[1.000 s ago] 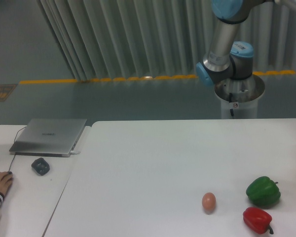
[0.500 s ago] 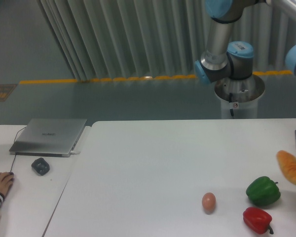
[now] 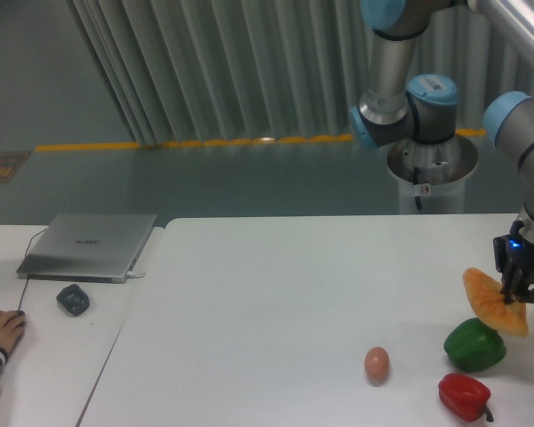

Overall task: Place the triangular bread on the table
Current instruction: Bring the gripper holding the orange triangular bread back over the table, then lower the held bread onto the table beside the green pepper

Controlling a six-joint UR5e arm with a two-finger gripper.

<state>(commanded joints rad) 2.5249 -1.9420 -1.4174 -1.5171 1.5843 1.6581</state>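
Right now the gripper point(image 3: 520, 292) has its fingers closed on the triangular bread point(image 3: 494, 301), pinching the wedge at its right side and carrying it in the air near the right edge of the tabletop point(image 3: 276, 294); the bread hangs directly over the green pepper point(image 3: 474, 346), and seems just clear of it; a straight descent from here would likely set it on the pepper, where it could tip, roll toward the red pepper point(image 3: 464, 397) or slide off the edge; the off-centre grip may also let the wedge swing; the egg point(image 3: 376, 363) sits well to the left, with bare tabletop beyond it.
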